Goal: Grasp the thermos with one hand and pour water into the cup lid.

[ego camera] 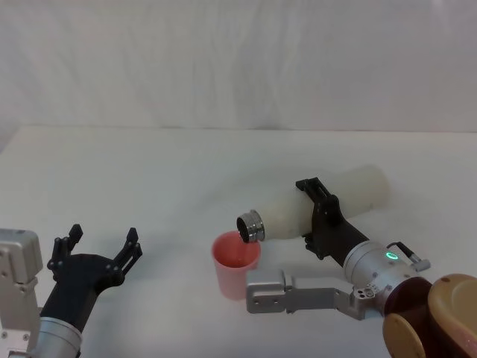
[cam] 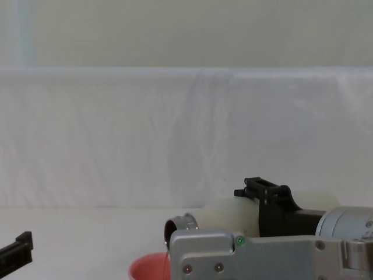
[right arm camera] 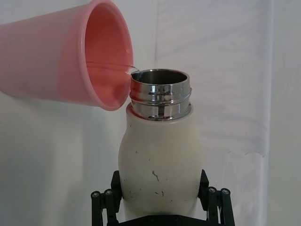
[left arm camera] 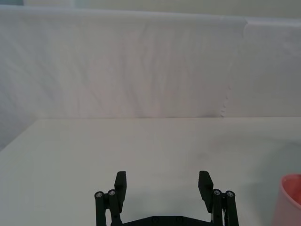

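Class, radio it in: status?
Right gripper shut on thermos, tipped, neck over cup lid. Left gripper open, idle, left of cup lid. Nothing obstructing.

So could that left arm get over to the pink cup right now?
Probably yes: the left gripper waits with jaws open, bare table between it and the cup lid, though the tilted thermos pours above it.
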